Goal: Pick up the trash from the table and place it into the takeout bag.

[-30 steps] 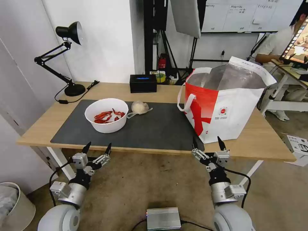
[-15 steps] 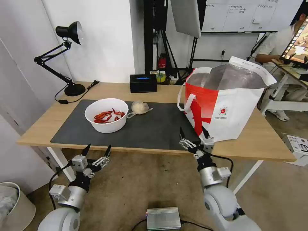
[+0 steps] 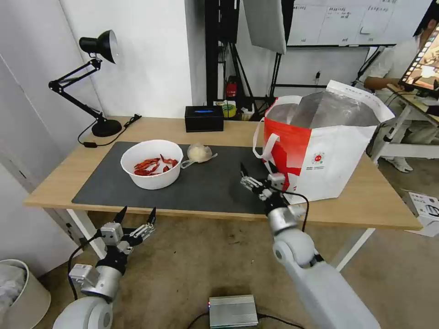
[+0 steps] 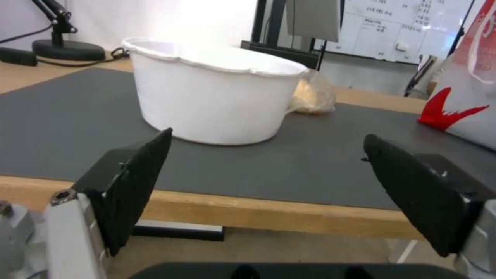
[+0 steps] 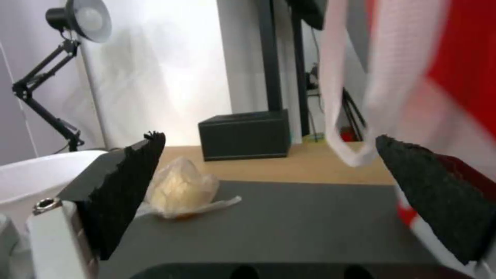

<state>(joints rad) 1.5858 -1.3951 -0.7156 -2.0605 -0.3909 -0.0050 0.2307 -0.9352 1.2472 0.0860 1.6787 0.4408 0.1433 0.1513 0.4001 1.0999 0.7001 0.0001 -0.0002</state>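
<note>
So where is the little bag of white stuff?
The small clear bag lies on the dark grey mat, just right of the white bowl and in front of the black box.

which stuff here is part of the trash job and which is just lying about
Job: white bowl of red shells, small clear bag, takeout bag, table, open right gripper over the mat.
Lying about: black box, desk lamp.
</note>
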